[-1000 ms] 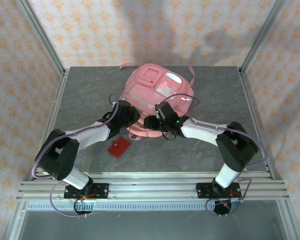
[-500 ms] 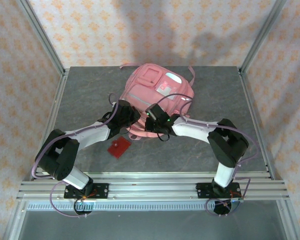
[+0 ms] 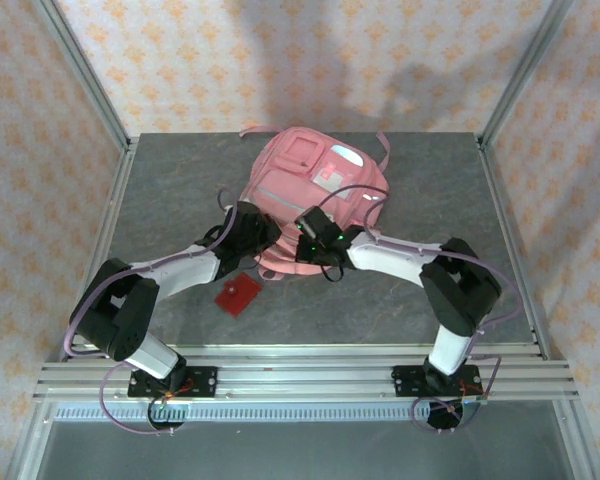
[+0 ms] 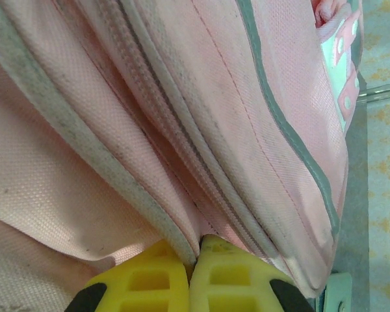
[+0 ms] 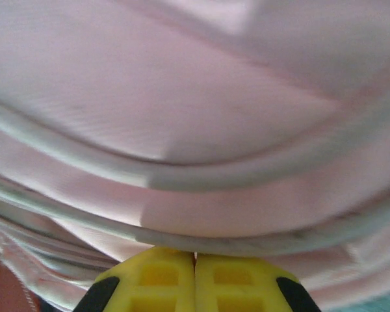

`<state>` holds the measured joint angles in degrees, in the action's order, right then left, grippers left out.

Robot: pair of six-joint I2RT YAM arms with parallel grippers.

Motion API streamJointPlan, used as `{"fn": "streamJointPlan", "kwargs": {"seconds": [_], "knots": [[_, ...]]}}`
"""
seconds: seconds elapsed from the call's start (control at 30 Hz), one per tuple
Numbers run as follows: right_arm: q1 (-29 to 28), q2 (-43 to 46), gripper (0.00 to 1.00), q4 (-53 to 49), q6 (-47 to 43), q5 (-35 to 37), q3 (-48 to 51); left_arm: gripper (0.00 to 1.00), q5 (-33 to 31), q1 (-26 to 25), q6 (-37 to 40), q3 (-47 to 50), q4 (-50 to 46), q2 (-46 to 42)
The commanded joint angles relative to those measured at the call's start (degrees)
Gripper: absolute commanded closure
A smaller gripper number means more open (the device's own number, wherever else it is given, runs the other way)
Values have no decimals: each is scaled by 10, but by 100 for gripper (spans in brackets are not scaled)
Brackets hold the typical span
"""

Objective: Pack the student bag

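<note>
The student bag [image 3: 315,195] lies flat on the bench [image 3: 430,290], front face up, in the middle of the far half, with its white patch [image 3: 345,157] towards the far edge and a pink strap [image 3: 383,150] trailing off its far right side. A small flat red case [image 3: 238,294] lies apart from it on the bench, nearer the front edge and beside the left arm [image 3: 195,262].

Both arms reach to the bag's near rim. In the left wrist view the left jaws are together, their yellow fingertips [image 4: 156,276] pinching a thin fold where the grey zip piping [image 4: 149,130] runs down between them. In the right wrist view the right jaws are pressed together too, fingertips [image 5: 162,276] hard up against the pale rim of the bag; whether any cloth or a zip pull is caught there cannot be told.

The bag is woven fabric, soft and slack, and it probably sags and folds rather than keeping a shape. It looks light while unfilled, so a pull on one edge is likely to drag the whole bag across the bench instead of opening it. The cloth itself is neither slippery nor fragile, but a thin pinch can slide off. The firmer spots to hold are the piped zip seams, a zip pull, or a strap. One pair of jaws should anchor the rim while the other works the zip.
</note>
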<state>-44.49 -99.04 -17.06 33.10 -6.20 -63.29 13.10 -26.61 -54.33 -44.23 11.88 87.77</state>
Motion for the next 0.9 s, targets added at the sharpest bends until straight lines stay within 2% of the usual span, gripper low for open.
{"fn": "streamJointPlan", "kwargs": {"seconds": [0.0, 0.33, 0.63, 0.87], "knots": [[38, 28, 100, -60, -26, 60, 30, 100, -14, 23, 24, 12, 19, -27], [131, 22, 100, -45, -64, 140, 30, 100, -21, 31, 39, 10, -3, -36], [220, -83, 100, -44, -102, 216, -108, 100, -27, 32, 48, 13, -21, -42], [259, -137, 100, -49, -102, 193, -172, 100, -35, 34, 57, 11, -35, -41]]}}
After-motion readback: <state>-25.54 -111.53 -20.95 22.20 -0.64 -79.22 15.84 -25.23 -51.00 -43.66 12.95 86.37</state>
